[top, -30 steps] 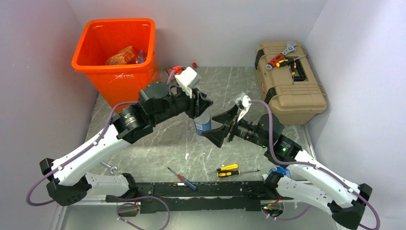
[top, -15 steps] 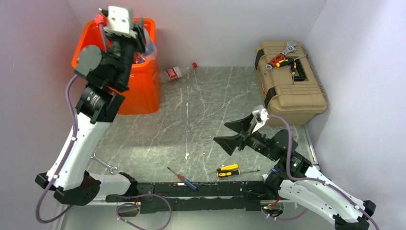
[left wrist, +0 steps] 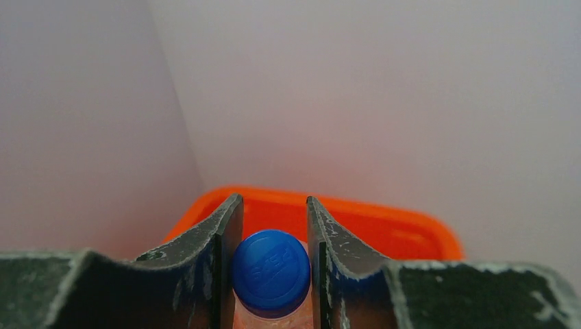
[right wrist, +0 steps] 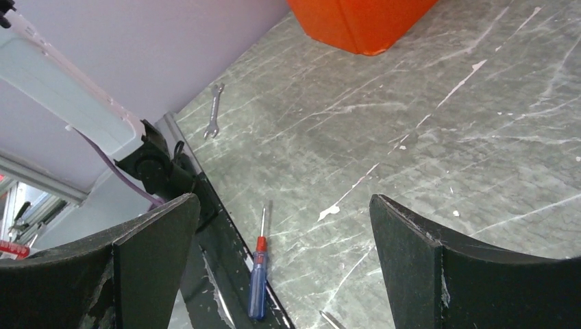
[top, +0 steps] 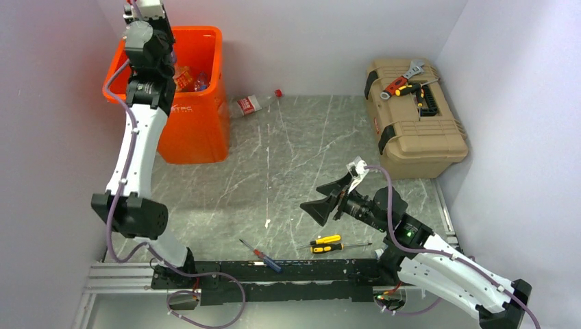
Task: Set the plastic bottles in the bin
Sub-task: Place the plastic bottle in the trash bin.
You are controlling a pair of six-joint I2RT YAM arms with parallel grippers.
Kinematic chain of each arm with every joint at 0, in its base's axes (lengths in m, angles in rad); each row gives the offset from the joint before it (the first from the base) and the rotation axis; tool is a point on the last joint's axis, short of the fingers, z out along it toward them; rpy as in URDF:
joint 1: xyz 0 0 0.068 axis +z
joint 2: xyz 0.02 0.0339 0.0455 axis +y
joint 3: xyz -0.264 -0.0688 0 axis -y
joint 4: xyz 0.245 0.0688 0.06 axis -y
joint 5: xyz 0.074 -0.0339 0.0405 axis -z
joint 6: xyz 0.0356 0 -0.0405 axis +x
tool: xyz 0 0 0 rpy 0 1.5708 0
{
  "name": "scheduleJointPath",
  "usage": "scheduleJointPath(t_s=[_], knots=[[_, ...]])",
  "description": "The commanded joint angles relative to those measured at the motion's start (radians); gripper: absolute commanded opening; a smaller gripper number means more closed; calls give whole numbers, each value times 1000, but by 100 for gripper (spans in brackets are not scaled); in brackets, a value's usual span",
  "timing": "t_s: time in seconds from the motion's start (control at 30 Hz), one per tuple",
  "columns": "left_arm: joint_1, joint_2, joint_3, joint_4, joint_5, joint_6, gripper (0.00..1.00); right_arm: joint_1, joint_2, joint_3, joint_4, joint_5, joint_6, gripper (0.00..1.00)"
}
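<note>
Left hand (left wrist: 273,218) raised over bin (left wrist: 384,223), gripping bottle (left wrist: 270,272)

Wide bare counter (top: 288,161) ahead of my right jaws; screwdrivers (top: 323,240) litter the near edge, toolbox (top: 418,137) walls the right side, bin (top: 199,130) fills the far-left corner, one bottle (top: 251,103) beside it.

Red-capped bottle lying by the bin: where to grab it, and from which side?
Probably the clear body between label and cap, from straight above, with the jaws across its width. The red-capped bottle lies on its side, base toward the bin, with the back wall close behind, so a side approach looks cramped. The right gripper is open and empty.
</note>
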Motion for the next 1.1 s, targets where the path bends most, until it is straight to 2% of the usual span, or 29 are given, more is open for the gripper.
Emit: scheduleJointPath(t_s=[0.0,0.03,0.07,0.13,0.2,0.23,0.3,0.4,0.57,0.67,0.8,0.9,1.07], knots=[[68,47,-40,-60,-70,-137,0,3,-5,-7,6,65,32,100],[69,46,-58,-54,-67,-162,0,2,-8,-11,4,72,35,100],[68,38,-86,-40,-45,-191,7,2,-13,-16,4,75,36,100],[63,16,-87,-40,3,-238,53,2,-23,-23,-29,79,31,100],[31,7,-43,-40,6,-207,88,2,-28,-22,-46,87,20,100],[4,1,-26,-21,-8,-171,98,3,-30,-21,-53,91,16,100],[-55,-10,18,9,-25,-79,99,2,-31,-16,-57,101,9,100],[-158,-47,49,19,-15,-24,99,2,-27,-6,-66,117,3,100],[-368,-61,60,-130,72,-32,99,2,-48,17,-114,177,4,100],[-490,-40,41,-192,56,-16,99,2,-86,24,-154,226,15,100],[-631,22,37,-250,-52,117,99,2,-135,26,-197,302,37,100],[-683,83,49,-319,-146,208,99,2,-148,21,-213,337,60,100],[-687,139,-9,-394,-234,333,99,2,-177,-1,-233,375,106,100]])
